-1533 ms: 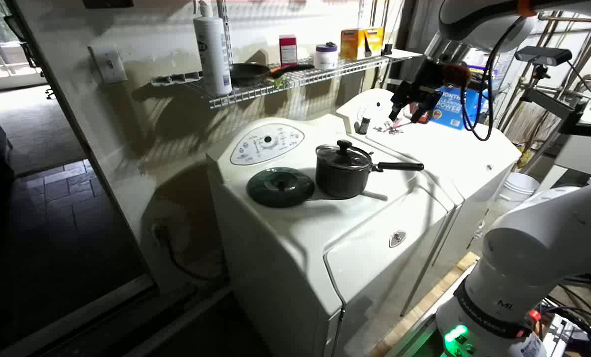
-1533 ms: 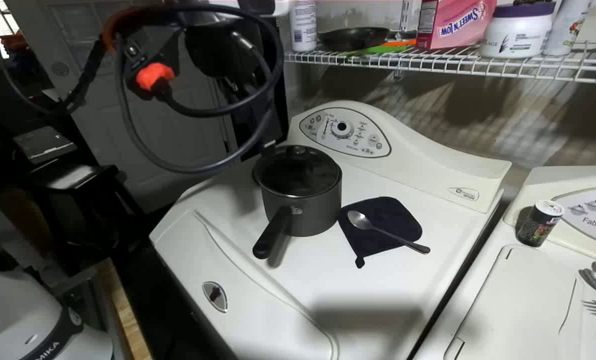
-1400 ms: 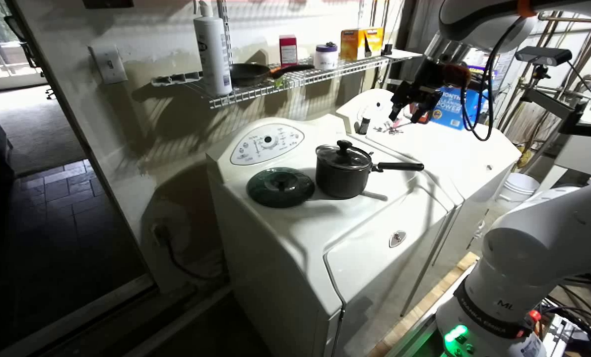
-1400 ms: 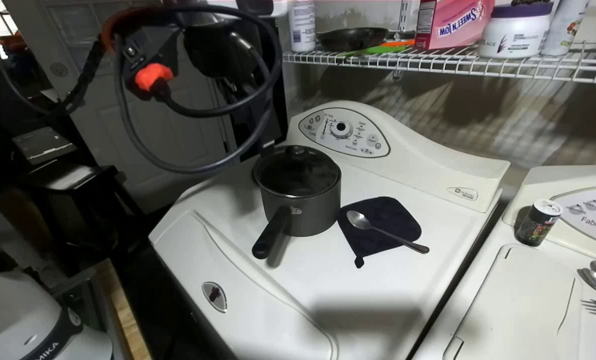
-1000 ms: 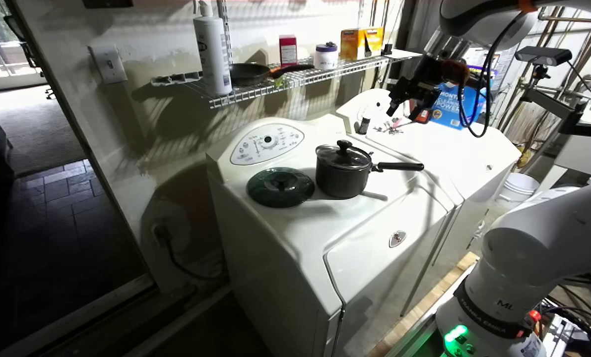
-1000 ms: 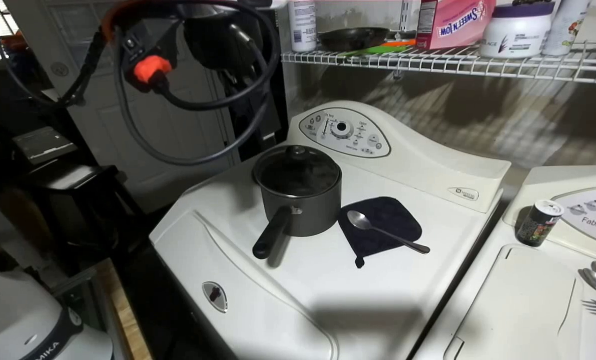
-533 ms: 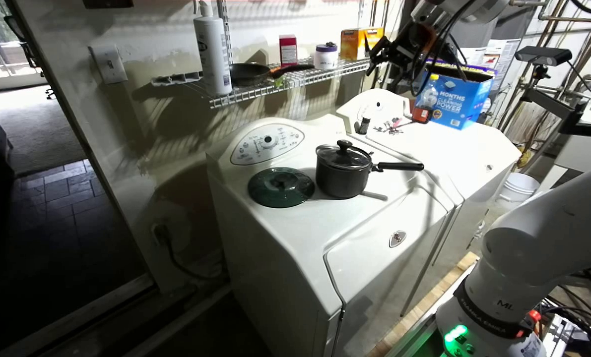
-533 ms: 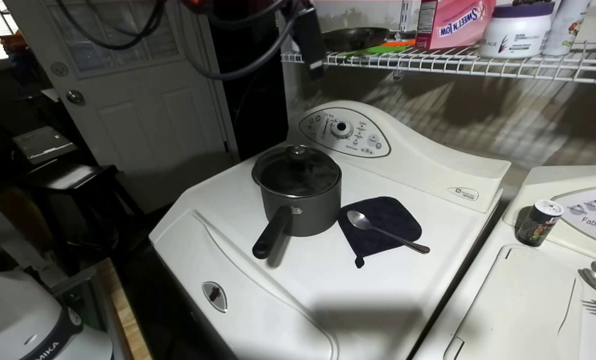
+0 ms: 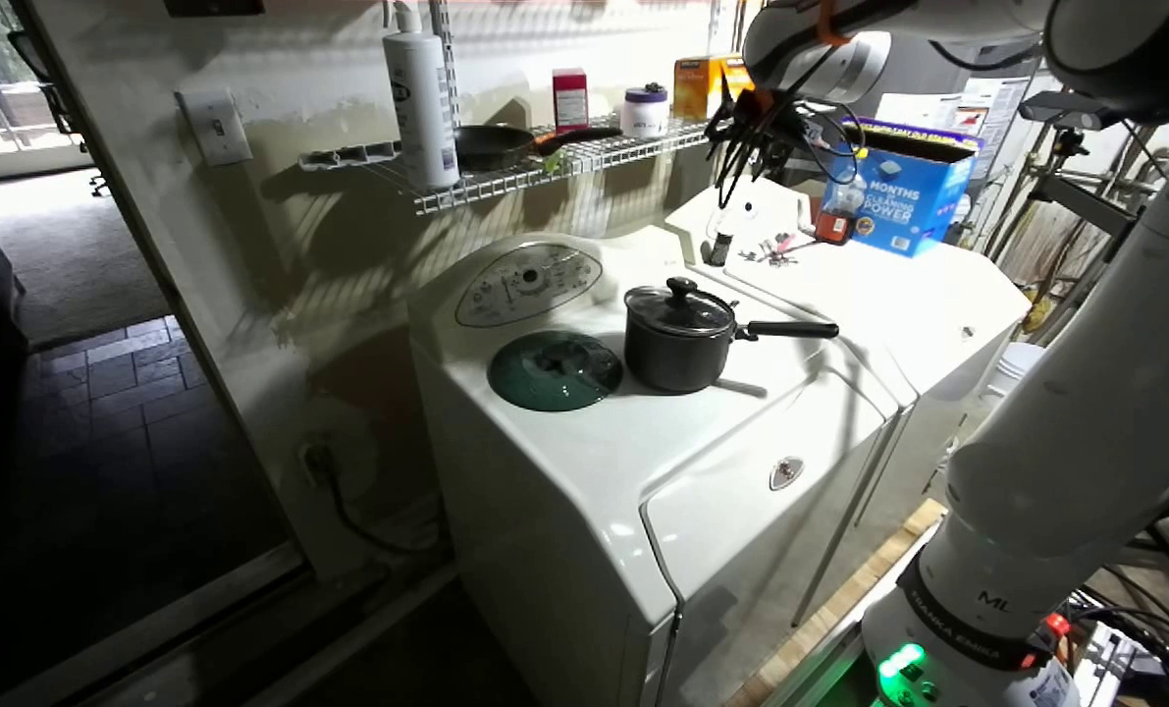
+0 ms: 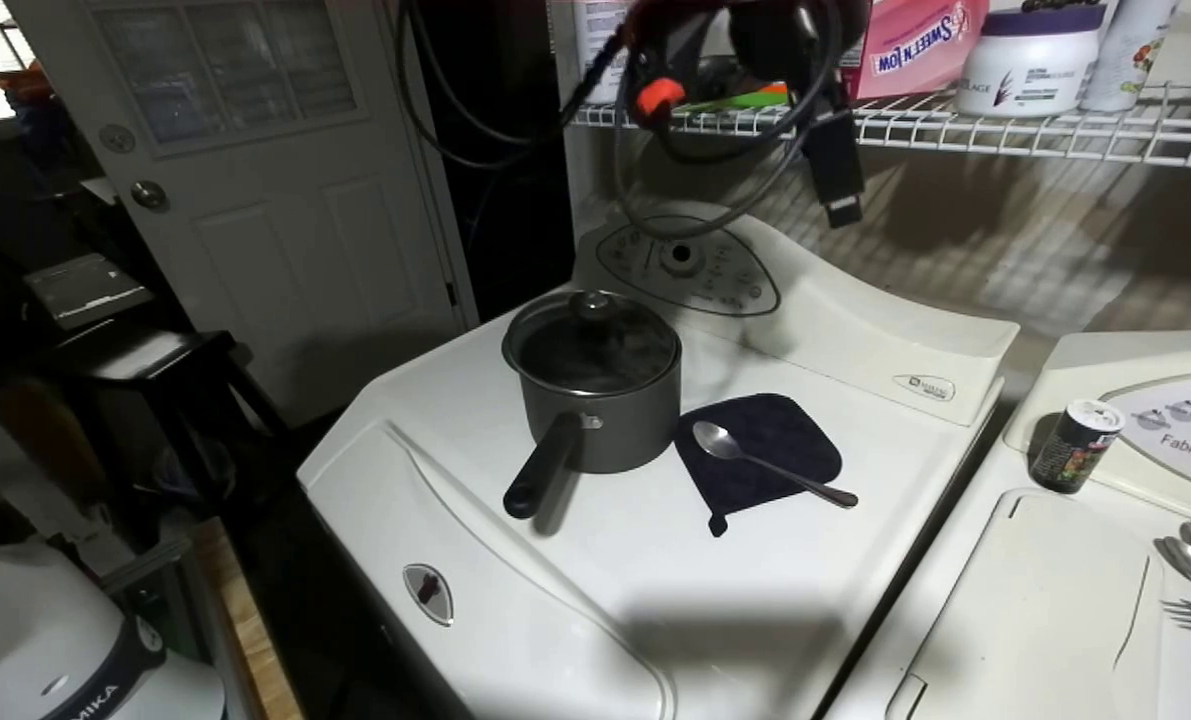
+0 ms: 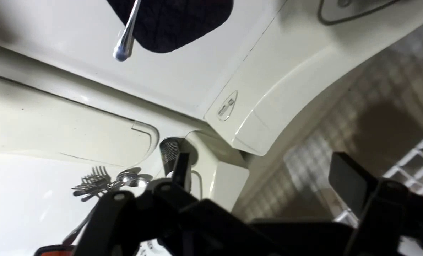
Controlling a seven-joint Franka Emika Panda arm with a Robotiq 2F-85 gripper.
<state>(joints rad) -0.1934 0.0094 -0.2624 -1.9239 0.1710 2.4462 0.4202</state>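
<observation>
Your gripper (image 11: 264, 177), its two fingers (image 11: 350, 181) spread wide apart, hangs midair near one wall shelf (image 10: 955, 135). On one dryer (image 10: 595, 540) you have one lidded pot (image 10: 615, 420); just beside it, one green disc (image 9: 555, 378) and one potholder (image 10: 775, 430) bearing one spoon (image 10: 723, 443). One washer (image 10: 1025, 600) alongside bears one can (image 10: 1075, 450) and cutlery (image 11: 99, 183) too jumbled to count.

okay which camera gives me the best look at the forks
The wrist view: the forks lie well inside the frame, tines distinguishable. Exterior views show them either cut off by the picture's edge or small and jumbled in the distance.
</observation>
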